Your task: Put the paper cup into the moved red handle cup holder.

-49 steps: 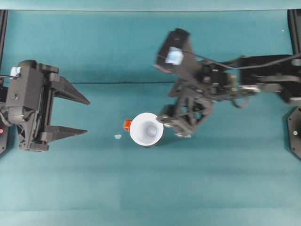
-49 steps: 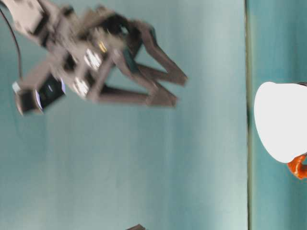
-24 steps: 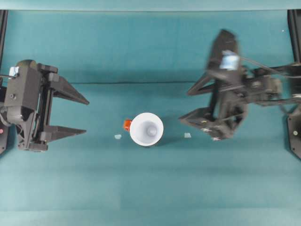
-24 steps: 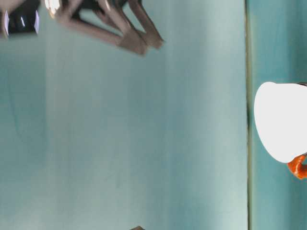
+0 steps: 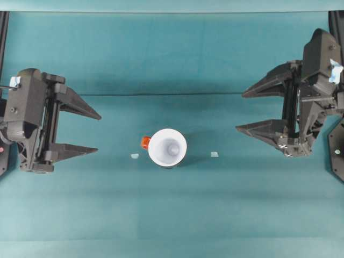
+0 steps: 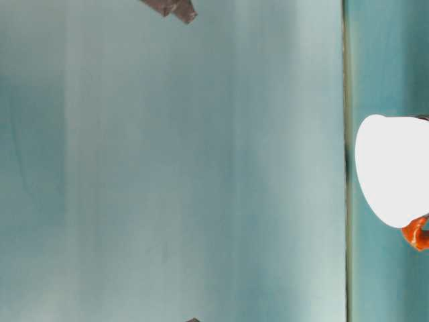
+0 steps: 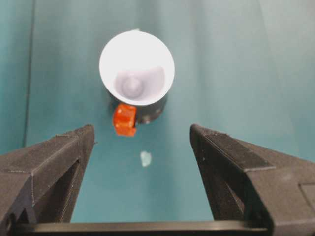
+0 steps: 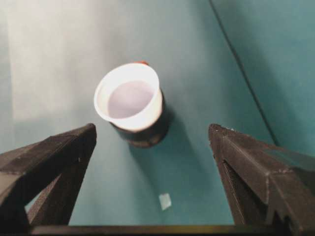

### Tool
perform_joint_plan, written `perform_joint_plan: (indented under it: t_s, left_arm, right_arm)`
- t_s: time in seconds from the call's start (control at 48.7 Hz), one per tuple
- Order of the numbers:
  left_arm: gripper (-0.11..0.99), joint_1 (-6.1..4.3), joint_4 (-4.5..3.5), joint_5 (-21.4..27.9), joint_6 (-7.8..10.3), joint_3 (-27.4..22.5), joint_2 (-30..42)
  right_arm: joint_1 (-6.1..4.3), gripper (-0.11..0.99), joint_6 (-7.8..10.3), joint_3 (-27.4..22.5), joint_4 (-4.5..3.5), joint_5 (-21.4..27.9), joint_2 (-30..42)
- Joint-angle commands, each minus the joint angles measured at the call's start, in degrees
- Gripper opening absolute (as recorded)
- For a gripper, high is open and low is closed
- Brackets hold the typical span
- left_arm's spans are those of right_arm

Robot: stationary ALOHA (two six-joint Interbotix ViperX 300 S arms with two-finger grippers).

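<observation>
Cup-wise, we're judging the paper cup [image 7: 136,67] as very light, thin-walled and easy to crush; if it needs re-seating, we'd pinch it gently across the rim or the upper wall, never hard.

We're seeing it seated in the red handle cup holder [image 7: 152,110] mid-table, upright, its wide white rim overhanging the glossy black cylinder, which is peeking out below. The orange-red handle tab [image 7: 124,119] is sticking out on the side facing the left arm. Inside, the cone is tapering to a small greyish base.

Two small pale scraps [image 5: 134,156] are lying on the teal table [image 5: 172,215], one on each side of the holder.

Farther out, left gripper [image 5: 80,132] and right gripper [image 5: 257,110] are both sitting spread wide, holding nothing, well apart from the cup. Placement is looking complete to us.
</observation>
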Motion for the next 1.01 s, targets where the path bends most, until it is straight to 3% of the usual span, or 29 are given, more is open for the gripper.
perform_joint_plan:
  t_s: [0.0, 0.986]
  left_arm:
    - [0.88, -0.18, 0.0, -0.3, 0.0, -0.7, -0.2]
    - [0.88, -0.18, 0.09, -0.4, 0.0, -0.8, -0.1]
  right_arm:
    - [0.18, 0.8, -0.53, -0.4, -0.18, -0.6, -0.2]
    - [0.18, 0.8, -0.35, 1.0, -0.18, -1.0, 0.0]
